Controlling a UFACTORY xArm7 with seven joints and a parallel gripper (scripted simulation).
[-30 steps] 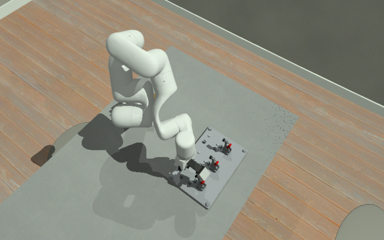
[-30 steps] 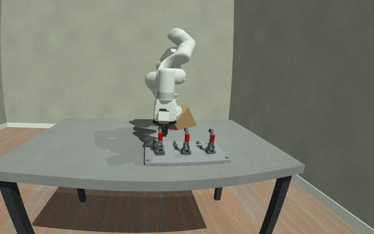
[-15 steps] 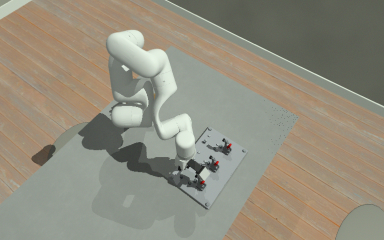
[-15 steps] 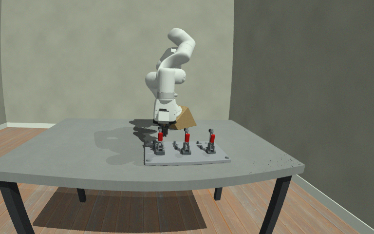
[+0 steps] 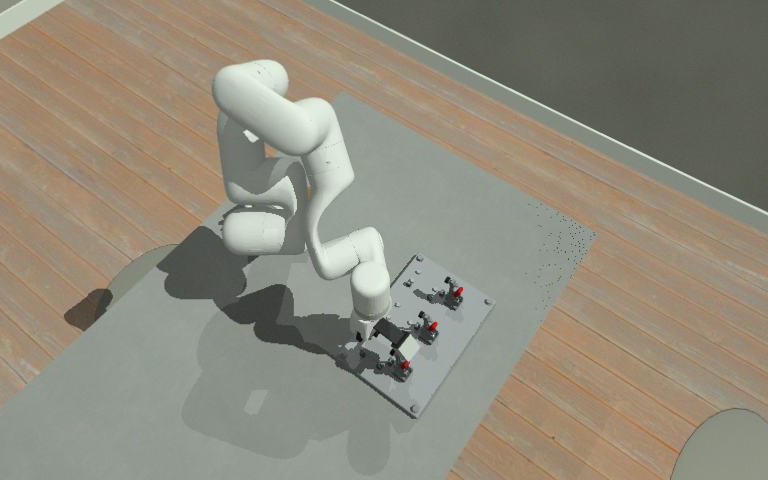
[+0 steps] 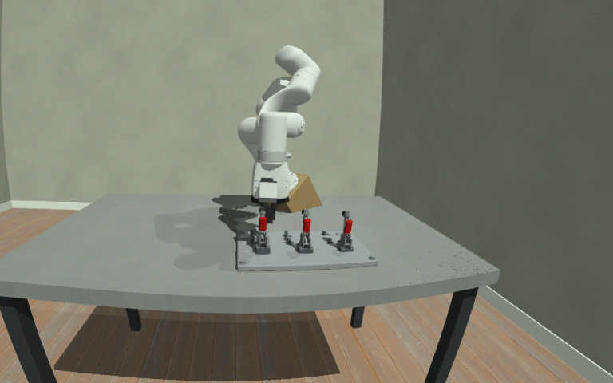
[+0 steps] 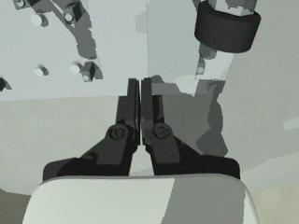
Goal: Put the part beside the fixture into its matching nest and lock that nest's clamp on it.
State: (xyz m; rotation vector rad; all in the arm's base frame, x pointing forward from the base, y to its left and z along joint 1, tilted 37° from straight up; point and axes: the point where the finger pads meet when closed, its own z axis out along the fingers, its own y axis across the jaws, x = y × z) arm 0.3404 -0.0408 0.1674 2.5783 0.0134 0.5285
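My gripper point(image 5: 359, 337) point(image 6: 270, 221) point(image 7: 140, 92) points down, shut and empty, above the robot-side edge of the fixture plate point(image 5: 442, 362) point(image 6: 281, 261), near its left nest as the exterior view shows it. A grey-green flat block point(image 7: 173, 42), which looks like the part, lies in that nest beyond my fingertips; its seating on pads and blocks cannot be told. That nest's clamp has a red handle point(image 5: 405, 364) point(image 6: 262, 223) and a raised bar with a black tip point(image 7: 227, 28). The middle clamp point(image 5: 433, 327) point(image 6: 306, 226) and right clamp point(image 5: 458, 300) point(image 6: 348, 227) also have raised bars.
Pads and small blocks of the neighbouring nest show at the upper left of the wrist view, including a dark block point(image 7: 89, 72). The upright clamp bars stand close to my gripper. A tan wedge-shaped block point(image 6: 306, 194) shows behind the gripper. The arm shades part of the table.
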